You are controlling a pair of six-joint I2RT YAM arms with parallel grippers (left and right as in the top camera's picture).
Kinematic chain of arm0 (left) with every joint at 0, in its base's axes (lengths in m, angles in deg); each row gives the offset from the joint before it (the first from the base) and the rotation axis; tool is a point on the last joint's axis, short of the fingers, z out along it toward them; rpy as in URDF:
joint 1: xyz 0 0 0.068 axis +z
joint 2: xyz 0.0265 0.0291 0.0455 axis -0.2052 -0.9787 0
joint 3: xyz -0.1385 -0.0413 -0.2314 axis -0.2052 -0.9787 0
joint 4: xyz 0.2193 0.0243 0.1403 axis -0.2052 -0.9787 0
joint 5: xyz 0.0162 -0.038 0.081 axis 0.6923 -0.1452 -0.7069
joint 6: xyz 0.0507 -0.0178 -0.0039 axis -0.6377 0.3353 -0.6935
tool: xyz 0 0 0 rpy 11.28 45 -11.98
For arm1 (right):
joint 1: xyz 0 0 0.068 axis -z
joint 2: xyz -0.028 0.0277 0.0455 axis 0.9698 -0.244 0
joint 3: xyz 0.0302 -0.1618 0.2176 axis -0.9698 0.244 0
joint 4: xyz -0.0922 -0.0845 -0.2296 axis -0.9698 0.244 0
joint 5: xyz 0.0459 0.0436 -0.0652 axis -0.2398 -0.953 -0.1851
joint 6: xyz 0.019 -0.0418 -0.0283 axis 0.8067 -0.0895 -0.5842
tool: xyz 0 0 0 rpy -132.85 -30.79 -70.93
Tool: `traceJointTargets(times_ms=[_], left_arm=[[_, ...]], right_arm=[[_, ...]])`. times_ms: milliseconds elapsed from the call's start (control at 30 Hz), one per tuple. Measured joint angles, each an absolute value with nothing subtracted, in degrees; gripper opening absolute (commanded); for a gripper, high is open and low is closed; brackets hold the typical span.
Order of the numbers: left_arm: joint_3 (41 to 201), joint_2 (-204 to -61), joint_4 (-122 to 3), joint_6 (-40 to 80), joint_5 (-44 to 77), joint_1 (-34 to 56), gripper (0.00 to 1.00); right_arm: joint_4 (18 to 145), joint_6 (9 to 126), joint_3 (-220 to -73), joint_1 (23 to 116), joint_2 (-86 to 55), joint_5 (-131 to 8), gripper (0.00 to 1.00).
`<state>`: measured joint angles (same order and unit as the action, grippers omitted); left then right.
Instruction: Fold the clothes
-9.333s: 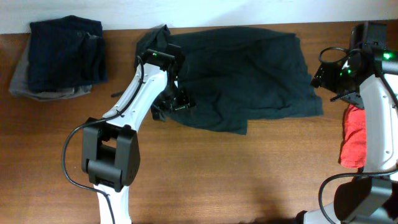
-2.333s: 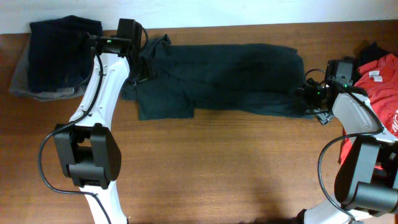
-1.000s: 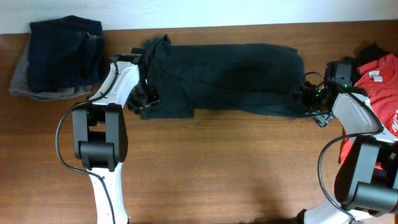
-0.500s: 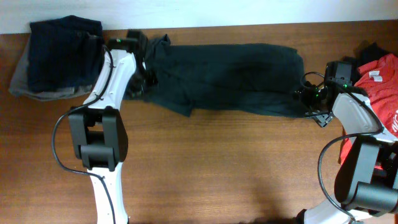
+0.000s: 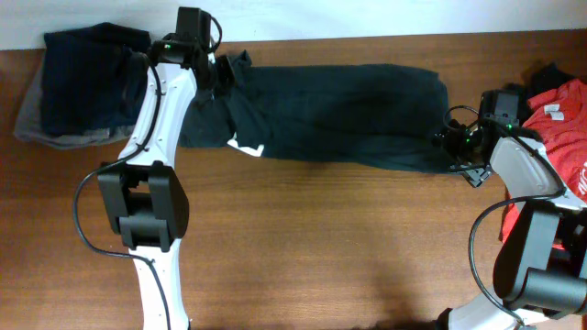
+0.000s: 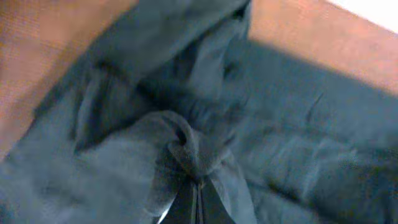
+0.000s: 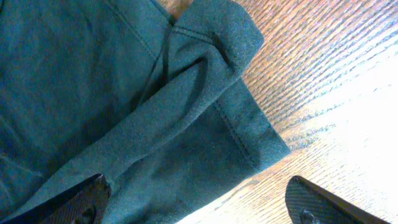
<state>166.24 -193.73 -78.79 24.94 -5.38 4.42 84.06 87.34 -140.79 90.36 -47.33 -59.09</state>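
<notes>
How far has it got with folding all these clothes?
Done, by the look of it: a folded navy and grey stack sits at the far left. In hand: the long dark green garment lies stretched out, its left end pinched in the shut left hand; the right hand hangs open over its right hem. Left: folding that garment, then the red garment and the black garment heaped at the right.

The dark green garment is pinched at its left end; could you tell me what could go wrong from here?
The left gripper is shut on a bunched wad of the dark green garment, so it may drag several layers and crease the fold. The right gripper is open over the garment's right end, so that end could slide if pulled.
</notes>
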Motion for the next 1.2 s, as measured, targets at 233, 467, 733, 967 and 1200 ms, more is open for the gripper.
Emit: traceJointTargets(times_ms=[233, 467, 733, 967, 1200], left_arm=[[166.35, -197.38, -73.50, 24.83, -5.34, 4.42, 0.17], [166.35, -198.78, -74.87, 22.64, -5.38, 4.42, 0.56], [167.84, -198.78, -75.40, 20.17, -5.36, 4.42, 0.99], [174.79, -198.47, -74.07, 17.11, -5.36, 4.42, 0.99], [175.68, -198.36, -67.68, 14.34, -5.36, 4.42, 0.99]], right_arm=[[84.08, 87.39, -140.79, 90.36, -47.33, -59.31, 0.95], [83.88, 86.51, -140.79, 90.36, -47.33, -59.99, 0.98], [86.44, 82.34, -146.19, 90.36, -47.33, -62.98, 0.99], [86.57, 78.21, -159.50, 89.88, -47.33, -66.65, 0.99], [83.53, 77.20, -162.84, 86.34, -47.35, -67.22, 0.99]])
